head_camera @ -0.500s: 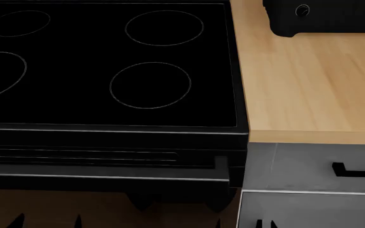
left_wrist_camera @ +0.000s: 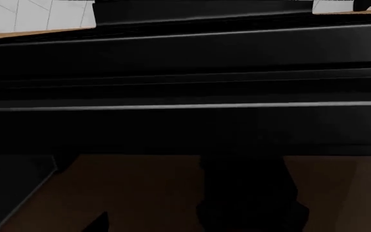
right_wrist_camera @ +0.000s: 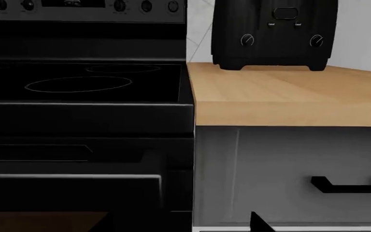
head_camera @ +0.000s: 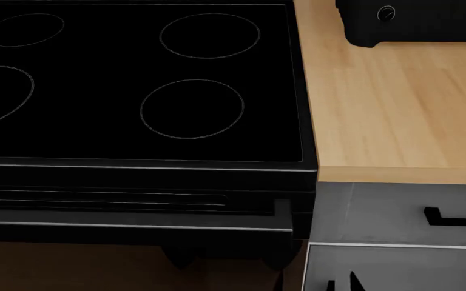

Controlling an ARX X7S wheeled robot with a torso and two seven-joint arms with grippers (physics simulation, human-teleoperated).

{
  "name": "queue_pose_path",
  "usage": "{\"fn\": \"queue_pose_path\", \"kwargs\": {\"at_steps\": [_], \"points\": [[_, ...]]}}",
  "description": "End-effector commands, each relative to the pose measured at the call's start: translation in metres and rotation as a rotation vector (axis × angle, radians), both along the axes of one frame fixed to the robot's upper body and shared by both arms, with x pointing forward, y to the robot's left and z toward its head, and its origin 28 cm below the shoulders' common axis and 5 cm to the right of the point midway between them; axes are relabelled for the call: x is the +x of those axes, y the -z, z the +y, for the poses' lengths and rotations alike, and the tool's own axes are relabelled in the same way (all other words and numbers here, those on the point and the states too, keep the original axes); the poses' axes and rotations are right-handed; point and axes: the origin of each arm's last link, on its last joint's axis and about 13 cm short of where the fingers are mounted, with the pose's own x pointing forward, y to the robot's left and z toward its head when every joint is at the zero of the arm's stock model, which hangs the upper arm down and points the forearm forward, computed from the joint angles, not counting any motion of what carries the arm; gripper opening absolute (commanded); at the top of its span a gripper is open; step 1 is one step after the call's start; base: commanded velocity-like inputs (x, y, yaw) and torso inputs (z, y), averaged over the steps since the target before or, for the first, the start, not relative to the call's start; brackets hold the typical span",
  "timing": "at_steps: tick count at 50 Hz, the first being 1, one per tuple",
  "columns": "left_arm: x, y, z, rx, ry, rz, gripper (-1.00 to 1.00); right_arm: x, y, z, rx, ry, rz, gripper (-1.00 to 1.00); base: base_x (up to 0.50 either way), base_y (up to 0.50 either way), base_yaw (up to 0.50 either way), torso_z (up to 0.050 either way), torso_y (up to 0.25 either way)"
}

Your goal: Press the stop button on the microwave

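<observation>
The microwave and its stop button are out of view in every frame. My right gripper [head_camera: 341,284] shows as two dark fingertips at the bottom edge of the head view, in front of the grey drawer front [head_camera: 395,212]. In the right wrist view the right gripper [right_wrist_camera: 182,224] is open and empty, its tips set wide apart. My left gripper [left_wrist_camera: 185,227] is low in front of the black oven door [left_wrist_camera: 185,125]. One fingertip [left_wrist_camera: 98,223] shows, set wide, and nothing is between the jaws. The left gripper does not show in the head view.
A black stove with a glass cooktop [head_camera: 136,85] fills the left. A wooden counter [head_camera: 395,109] lies to its right, with a black toaster [head_camera: 415,21] at the back. A drawer handle [head_camera: 455,217] sticks out below the counter. The stove's control panel [right_wrist_camera: 82,7] shows in the right wrist view.
The left gripper's fingertips have dropped out of the bottom left of the head view. The right gripper's tips have shifted slightly. The scene is otherwise the same.
</observation>
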Motion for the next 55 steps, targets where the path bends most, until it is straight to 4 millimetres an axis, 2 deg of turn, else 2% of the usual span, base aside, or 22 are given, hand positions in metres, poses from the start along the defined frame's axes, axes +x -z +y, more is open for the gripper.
{"fn": "queue_pose_path", "kwargs": {"at_steps": [1, 5, 7, 8, 9, 13, 14, 15, 21, 25, 31, 35, 44, 55], "points": [[-0.031, 0.052, 0.045, 0.053, -0.186, 0.183, 1.0, -0.003, -0.039, 0.002, -0.016, -0.008, -0.115, 1.0, 0.0, 0.0, 0.0, 0.0, 0.0], [-0.041, 0.089, 0.064, 0.017, -0.253, 0.319, 1.0, -0.005, -0.059, 0.007, -0.019, -0.016, -0.164, 1.0, 0.0, 0.0, 0.0, 0.0, 0.0], [-0.031, 0.097, 0.076, 0.044, -0.295, 0.282, 1.0, -0.01, -0.076, 0.009, -0.019, -0.025, -0.214, 1.0, 0.0, 0.0, 0.0, 0.0, 0.0], [-0.038, 0.104, 0.079, 0.002, -0.305, 0.322, 1.0, -0.011, -0.083, 0.009, -0.024, -0.022, -0.235, 1.0, 0.0, 0.0, 0.0, 0.0, 0.0], [-0.055, 0.114, 0.08, 0.021, -0.336, 0.426, 1.0, -0.012, -0.091, 0.01, -0.031, -0.026, -0.252, 1.0, 0.0, 0.0, 0.0, 0.0, 0.0], [-0.074, 0.12, 0.086, 0.038, -0.392, 0.523, 1.0, -0.015, -0.119, 0.008, -0.03, -0.014, -0.325, 1.0, 0.0, 0.0, 0.0, 0.0, 0.0], [-0.08, 0.123, 0.087, -0.024, -0.393, 0.565, 1.0, -0.015, -0.127, 0.008, -0.024, -0.019, -0.336, 1.0, 0.0, 0.0, 0.0, 0.0, 0.0], [-0.086, 0.125, 0.088, 0.025, -0.427, 0.607, 1.0, -0.016, -0.131, 0.009, -0.024, -0.02, -0.347, 1.0, 0.0, 0.0, 0.0, 0.0, 0.0], [-0.118, 0.134, 0.088, -0.023, -0.462, 0.759, 1.0, -0.022, -0.164, 0.01, -0.035, -0.019, -0.441, 1.0, 0.0, 0.0, 0.0, 0.0, 0.0], [-0.118, 0.134, 0.088, -0.023, -0.462, 0.759, 1.0, -0.025, -0.188, 0.011, -0.035, -0.017, -0.501, 1.0, 0.0, 0.0, 0.0, 0.0, 0.0], [-0.118, 0.134, 0.088, -0.023, -0.462, 0.759, 1.0, -0.016, -0.218, 0.012, -0.043, -0.006, -0.559, 1.0, 0.0, 0.0, 0.0, 0.0, 0.0], [-0.118, 0.134, 0.088, -0.023, -0.462, 0.759, 1.0, -0.016, -0.253, 0.014, -0.049, -0.005, -0.602, 1.0, 0.0, 0.0, 0.0, 0.0, 0.0], [-0.118, 0.134, 0.088, -0.023, -0.462, 0.759, 1.0, 0.009, -0.301, 0.021, -0.052, -0.018, -0.573, 1.0, 0.0, 0.0, 0.0, 0.0, 0.0], [-0.118, 0.134, 0.088, -0.023, -0.462, 0.759, 1.0, 0.07, -0.362, 0.026, -0.081, 0.045, -0.5, 1.0, 0.0, 0.0, 0.0, 0.0, 0.0]]}}
